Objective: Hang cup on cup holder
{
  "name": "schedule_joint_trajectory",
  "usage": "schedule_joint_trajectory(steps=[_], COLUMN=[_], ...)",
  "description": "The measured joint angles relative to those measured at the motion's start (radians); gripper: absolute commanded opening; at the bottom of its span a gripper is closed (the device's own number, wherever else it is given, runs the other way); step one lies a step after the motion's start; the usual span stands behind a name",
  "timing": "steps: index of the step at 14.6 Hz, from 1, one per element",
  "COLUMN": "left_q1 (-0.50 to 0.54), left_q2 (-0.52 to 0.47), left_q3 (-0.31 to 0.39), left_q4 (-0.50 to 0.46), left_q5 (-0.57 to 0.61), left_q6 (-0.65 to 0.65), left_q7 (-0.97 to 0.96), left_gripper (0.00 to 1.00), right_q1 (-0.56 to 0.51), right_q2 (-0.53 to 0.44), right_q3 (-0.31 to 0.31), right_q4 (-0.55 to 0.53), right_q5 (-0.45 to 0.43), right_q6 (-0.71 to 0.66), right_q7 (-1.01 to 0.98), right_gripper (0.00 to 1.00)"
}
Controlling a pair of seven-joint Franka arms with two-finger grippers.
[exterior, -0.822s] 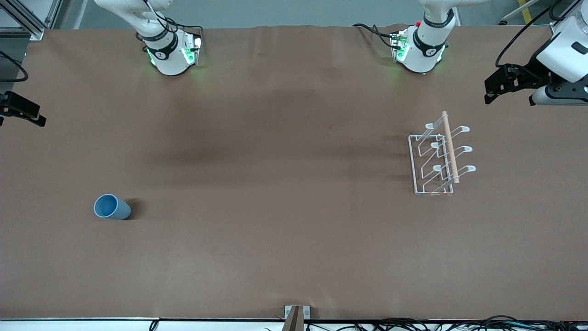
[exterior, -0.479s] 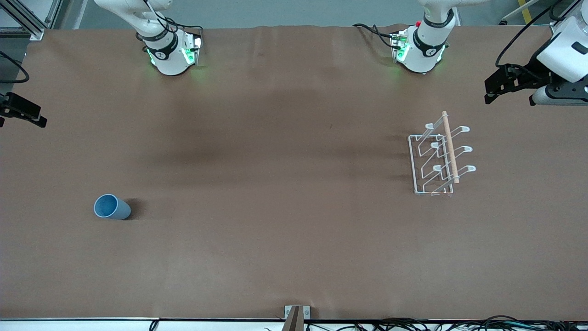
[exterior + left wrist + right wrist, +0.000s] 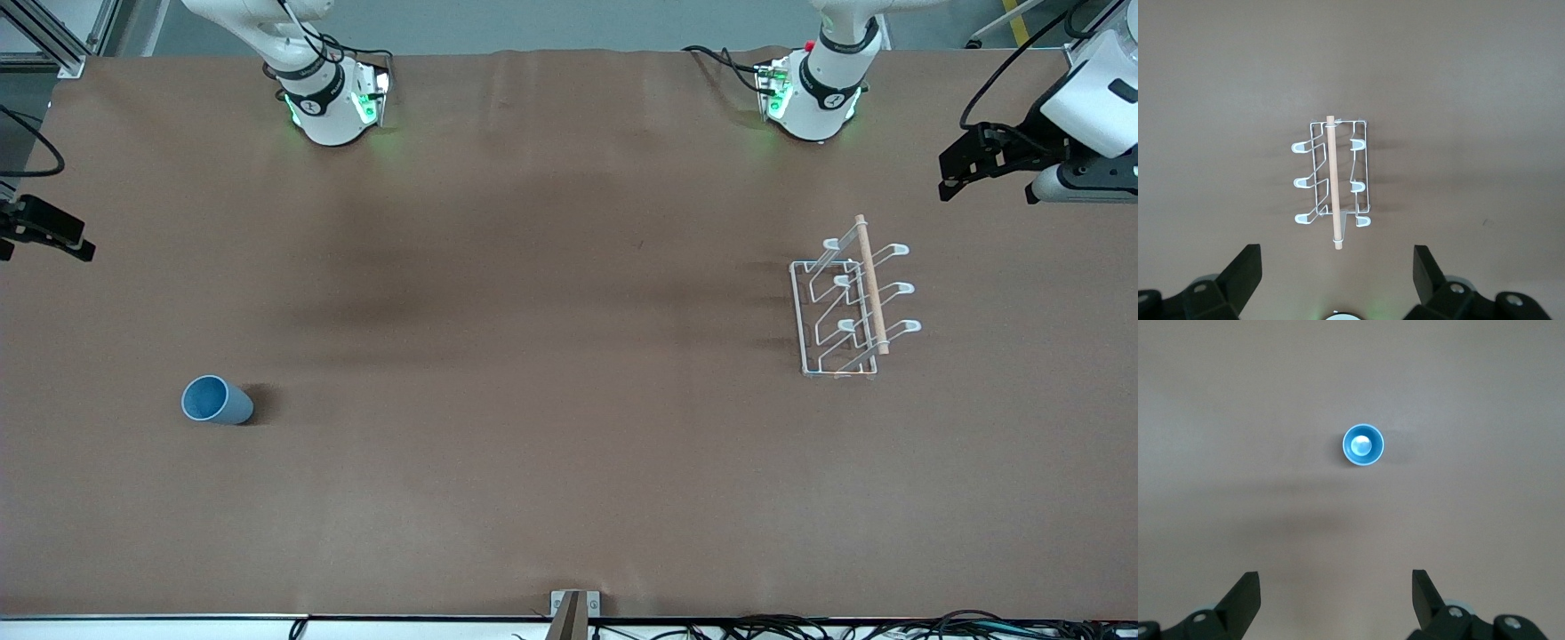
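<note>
Front view: a brown matte sheet covers the table (image 3: pixel 551 444) from edge to edge, with faint creases and broad soft shadows across its middle. The cup (image 3: pixel 216 401) stands upright on it toward the right arm's end, mouth up, casting a short dark shadow. The cup holder (image 3: pixel 845 307) sits well apart from the cup, toward the left arm's end and farther from the front camera than the cup is; its wooden rod (image 3: pixel 871 284) runs along the top of the white wire frame. Both arm bases stand on the sheet, farther still from the camera than the holder, green lights glowing on them. Grey floor and aluminium framing show past the table (cables trail along the near edge). The left gripper (image 3: pixel 956 178) hangs high at the left arm's end of the table; the right gripper (image 3: pixel 49 236) shows only partly at the frame's edge.

Left wrist view: the left gripper (image 3: pixel 1337 267) hovers over the cup holder (image 3: pixel 1338 177), fingers (image 3: pixel 1245 270) spread wide and empty.

Right wrist view: the right gripper (image 3: pixel 1335 587) hovers over the cup (image 3: pixel 1363 445), fingers (image 3: pixel 1245 593) apart, holding nothing; bare brown sheet surrounds the cup.
</note>
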Motion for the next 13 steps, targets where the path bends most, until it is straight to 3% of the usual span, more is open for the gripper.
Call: schedule_joint_trajectory(steps=[4,13], left_q1=[0.0,-0.004], left_q2=[0.014,0.032], left_q3=[0.001,-0.003], left_q4=[0.004,0.012], left_q5=[0.0,0.0], left_q6=[0.0,-0.002], left_q7=[0.0,0.001], left_gripper=[1.0,1.0], right_q1=[-0.031,-0.102], right_q2=[0.04,0.334], right_q3=[-0.001,-0.001], right_q4=[-0.091,-0.116], right_q5=[0.0,0.033], right_q6=[0.137,0.382], right_q7=[-0.001,-0.011], right_gripper=[1.0,0.97])
